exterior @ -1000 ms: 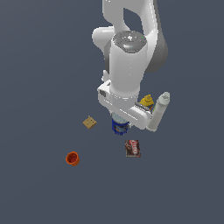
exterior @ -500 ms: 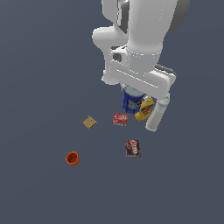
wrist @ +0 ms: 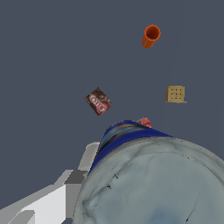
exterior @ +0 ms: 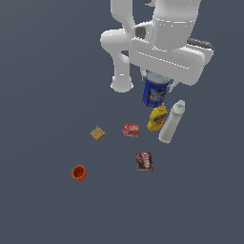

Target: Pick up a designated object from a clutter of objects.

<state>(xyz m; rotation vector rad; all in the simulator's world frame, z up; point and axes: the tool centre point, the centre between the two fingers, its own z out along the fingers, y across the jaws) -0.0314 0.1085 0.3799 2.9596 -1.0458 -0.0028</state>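
Blue can [exterior: 155, 90] clamped in the gripper [exterior: 157, 78], hanging clear above the yellow bottle [exterior: 157, 117] and white bottle [exterior: 171, 122]: best kept gripped firmly, lifted straight, no swinging.

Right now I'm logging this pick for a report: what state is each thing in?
blue can: held up off the floor, upright
gripper: shut on the blue can
mustard bottle: upright
white bottle: upright
red packet: lying flat
dark red box: lying flat
cracker: lying flat
orange cup: upright
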